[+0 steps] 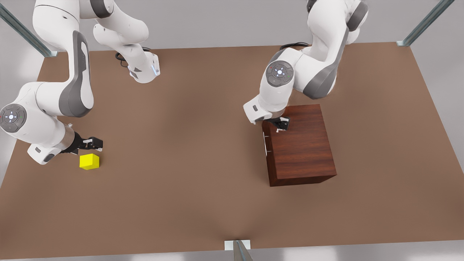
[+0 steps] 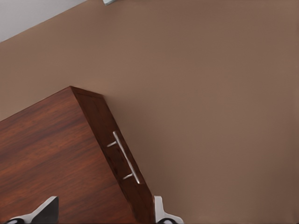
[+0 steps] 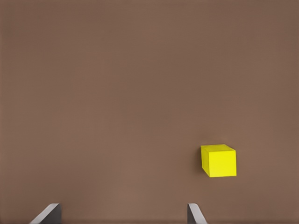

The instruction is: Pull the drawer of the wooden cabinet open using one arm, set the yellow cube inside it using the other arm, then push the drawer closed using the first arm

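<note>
Front view showed a brown table (image 1: pixel 203 152) carrying two things: the wooden cabinet (image 1: pixel 301 145) toward the front view's right and the yellow cube (image 1: pixel 89 161) toward the front view's left, well apart from each other. The drawer (image 1: pixel 267 145) sat flush in the cabinet's face, which was turned toward the front view's left, and its thin silver bar handle (image 1: pixel 267 143) was just visible along that edge.

The left gripper (image 1: pixel 281 125) hung over the cabinet's top near the far end of the drawer face, above the handle rather than on it. In the left wrist view its fingertips (image 2: pixel 161 212) stood spread apart, holding nothing, with the cabinet's top edge running between them and the handle (image 2: pixel 125 157) beyond, untouched.

The right gripper (image 1: pixel 95 144) hovered low over the table just beside the cube, on its far side (apart from it, not touching). From the right wrist view its fingertips (image 3: pixel 195 213) were likewise wide apart and empty, and the cube (image 3: pixel 218 161) rested on bare tabletop off to one side of them, not between them.

Nothing lay between cube and cabinet but open table. Grey metal frame struts (image 1: pixel 25 32) stood at the table's corners, and black cables (image 1: pixel 121 58) curled at the arm bases.
</note>
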You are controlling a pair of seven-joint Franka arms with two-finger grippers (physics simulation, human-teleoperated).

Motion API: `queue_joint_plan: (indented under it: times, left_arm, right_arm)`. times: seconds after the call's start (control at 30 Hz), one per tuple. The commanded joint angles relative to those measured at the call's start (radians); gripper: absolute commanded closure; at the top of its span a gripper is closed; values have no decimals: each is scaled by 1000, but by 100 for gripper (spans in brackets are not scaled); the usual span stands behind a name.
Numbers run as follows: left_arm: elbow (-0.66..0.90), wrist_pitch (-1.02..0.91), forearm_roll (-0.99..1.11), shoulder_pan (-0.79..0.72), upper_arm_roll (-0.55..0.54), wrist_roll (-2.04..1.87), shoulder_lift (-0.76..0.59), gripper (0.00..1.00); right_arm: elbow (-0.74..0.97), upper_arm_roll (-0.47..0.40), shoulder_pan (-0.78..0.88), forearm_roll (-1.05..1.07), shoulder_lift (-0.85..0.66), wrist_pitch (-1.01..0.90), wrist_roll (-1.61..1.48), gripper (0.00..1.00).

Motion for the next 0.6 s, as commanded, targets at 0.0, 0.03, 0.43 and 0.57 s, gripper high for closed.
queue_joint_plan:
  times: [0.0, 0.03, 0.43, 0.57]
  left_arm:
    - [33, 69, -14, -19, -38, -829, 49, 0]
    - [61, 77, -14, -34, -39, -887, 96, 0]
    - [-119, 255, 76, -33, -24, -953, 164, 0]
    - [-149, 249, 160, -25, -24, -940, 181, 0]
  right_arm:
    - [0, 0, 0, 1, 0, 2, -8, 0]
    - [0, 1, 2, 1, 0, 2, -8, 0]
    - [0, 0, 2, 1, 1, 5, -8, 0]
    - [0, 1, 2, 1, 1, 5, -8, 0]
